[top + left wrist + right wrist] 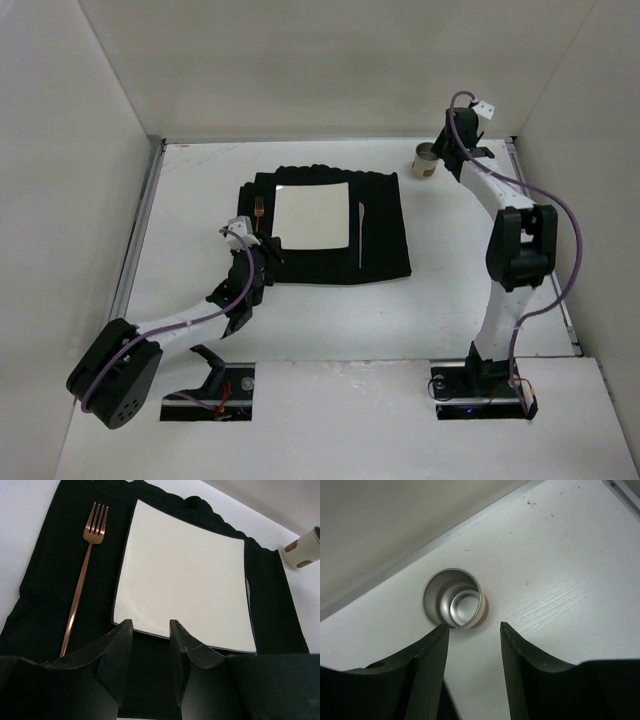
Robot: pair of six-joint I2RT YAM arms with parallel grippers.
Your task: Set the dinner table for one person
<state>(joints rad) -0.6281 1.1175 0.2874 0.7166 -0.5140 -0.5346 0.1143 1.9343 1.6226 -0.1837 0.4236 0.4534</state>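
Note:
On the white dinner table (190,190) lies a black cloth mat (385,255) with a square white plate (312,215) on it. A copper fork (260,211) lies left of the plate, and a pale knife (360,235) lies to its right. A metal cup (426,160) stands at the back right, off the mat. My left gripper (151,625) is open and empty just short of the plate's (185,575) near edge, with the fork (80,585) to its left. Above the table, just beside the cup (454,598), my right gripper (472,625) is open and holds nothing.
Metal rails run along the table's side edges (140,230). White walls close in the back and both sides. The right arm's elbow (520,245) rises over the right part of the table. Both arm bases (210,385) sit at the near edge.

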